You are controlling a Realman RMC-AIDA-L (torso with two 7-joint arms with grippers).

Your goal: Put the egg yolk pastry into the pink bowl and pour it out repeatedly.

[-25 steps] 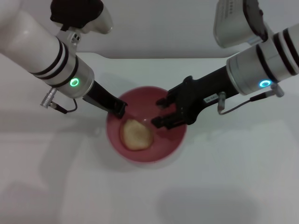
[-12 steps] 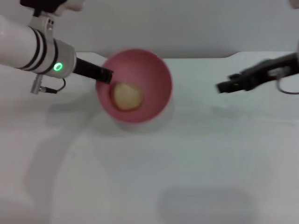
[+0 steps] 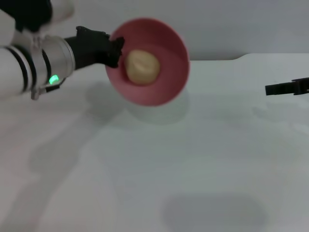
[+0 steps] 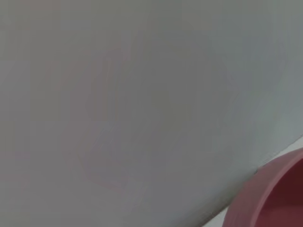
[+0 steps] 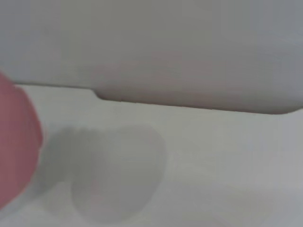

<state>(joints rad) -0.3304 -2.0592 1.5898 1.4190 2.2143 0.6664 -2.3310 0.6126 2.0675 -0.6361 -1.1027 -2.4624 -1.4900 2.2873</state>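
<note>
On the left, the left gripper [image 3: 115, 48] has its black fingers clamped on the rim of the round, smooth pink plastic bowl [image 3: 164, 87], held above the white worktop [image 3: 193, 164] and tipped toward us. The pale beige-yellow egg yolk pastry [image 3: 142, 66] sits inside. Far right, the right gripper [image 3: 270, 89] hovers; I cannot tell its fingers' state.

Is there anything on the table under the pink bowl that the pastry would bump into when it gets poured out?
Nothing visible. The left gripper holds the pink bowl tilted above the table, egg yolk pastry inside. Only the bowl's shadow lies below.
</note>
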